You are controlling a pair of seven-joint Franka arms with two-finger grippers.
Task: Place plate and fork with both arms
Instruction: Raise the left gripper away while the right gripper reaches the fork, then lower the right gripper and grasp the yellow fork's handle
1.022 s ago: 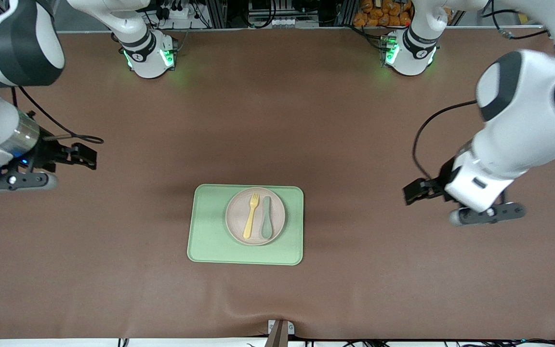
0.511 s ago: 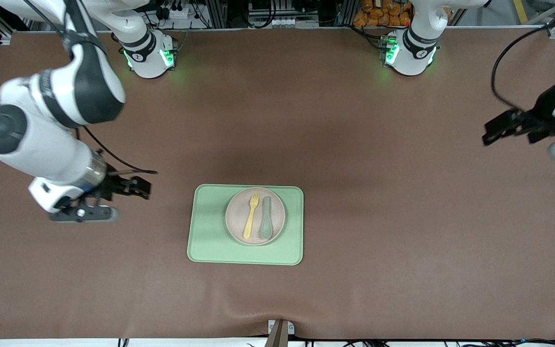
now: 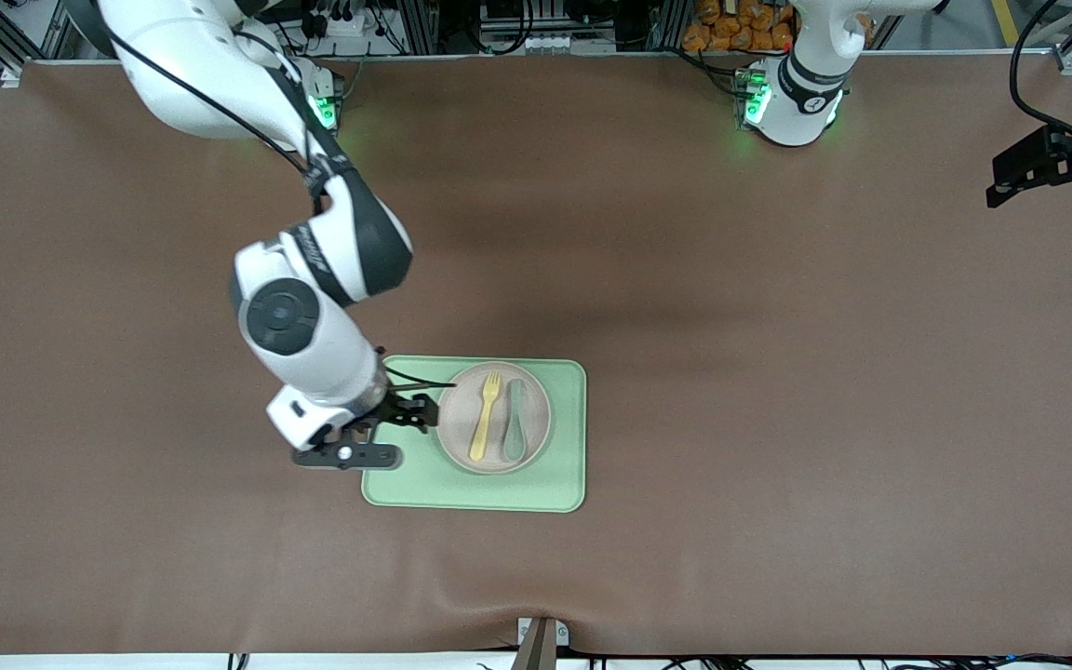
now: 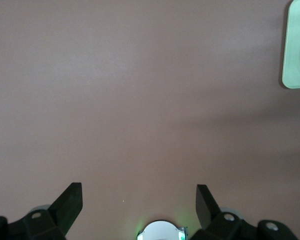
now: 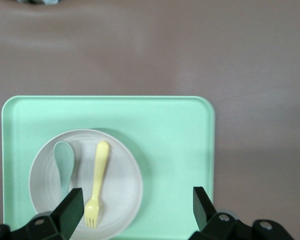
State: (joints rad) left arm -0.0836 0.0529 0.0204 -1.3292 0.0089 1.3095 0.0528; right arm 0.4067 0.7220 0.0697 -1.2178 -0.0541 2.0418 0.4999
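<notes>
The pale beige-pink plate (image 3: 455,421) lies on a light green tray (image 3: 406,470) in the middle of the table. On it rests the yellow fork (image 3: 485,416), tines toward the robots' bases. My right gripper (image 3: 422,412) hangs open over the tray's edge at the right arm's end, just beside the plate's rim. In the right wrist view the plate (image 5: 121,176) and fork (image 5: 97,186) show between and ahead of the open right gripper (image 5: 137,206). My left gripper (image 3: 1003,181) is open over the bare table at the left arm's end; its wrist view shows the left gripper (image 4: 138,200) holding nothing.
A grey-green spoon (image 3: 514,421) lies on the plate beside the fork, also seen as the spoon (image 5: 64,162) in the right wrist view. A corner of the tray (image 4: 296,47) shows in the left wrist view. A small metal bracket (image 3: 541,637) sits at the table's front edge.
The right arm has swung in from its end of the table to the tray's edge beside the plate. The left arm has drawn back toward its own end of the table.
</notes>
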